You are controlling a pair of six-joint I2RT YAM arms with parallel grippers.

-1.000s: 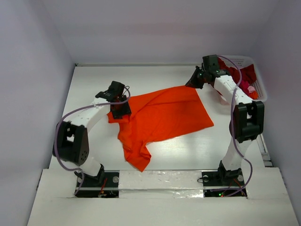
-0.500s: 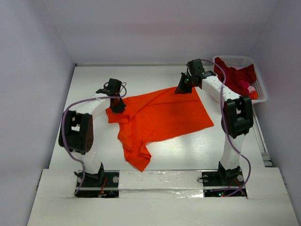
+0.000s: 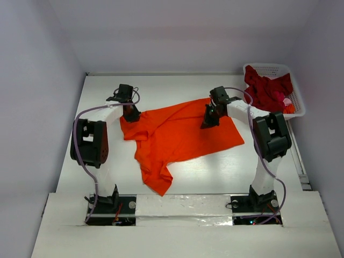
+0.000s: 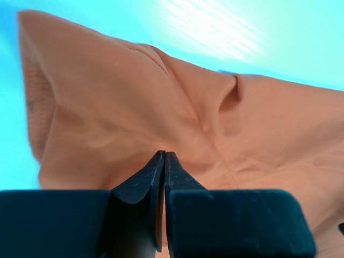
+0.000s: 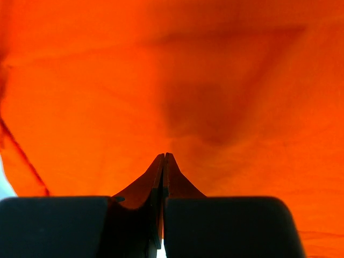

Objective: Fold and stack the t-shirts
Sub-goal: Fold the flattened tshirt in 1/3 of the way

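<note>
The bright orange t-shirt (image 3: 180, 134) lies spread and rumpled across the middle of the table, one part trailing toward the near edge. My left gripper (image 3: 130, 115) is shut, tips down at the shirt's far left corner. In the left wrist view the shut left gripper (image 4: 164, 153) points at a creased sleeve of the orange t-shirt (image 4: 134, 102), with no fabric visibly pinched. My right gripper (image 3: 208, 123) is shut over the shirt's far right part. The right wrist view shows the right gripper (image 5: 164, 155) against the orange t-shirt (image 5: 161, 80). Dark red t-shirts (image 3: 266, 88) are heaped in the basket.
The white lattice basket (image 3: 267, 65) stands at the table's far right corner, close behind the right arm. Bare white table (image 3: 161, 86) shows behind the shirt and along the near edge (image 3: 215, 172). Walls close in the left, back and right sides.
The left gripper closed and moved back to the shirt's far left corner. The right arm swung left from beside the basket and came down onto the shirt's far right part.
</note>
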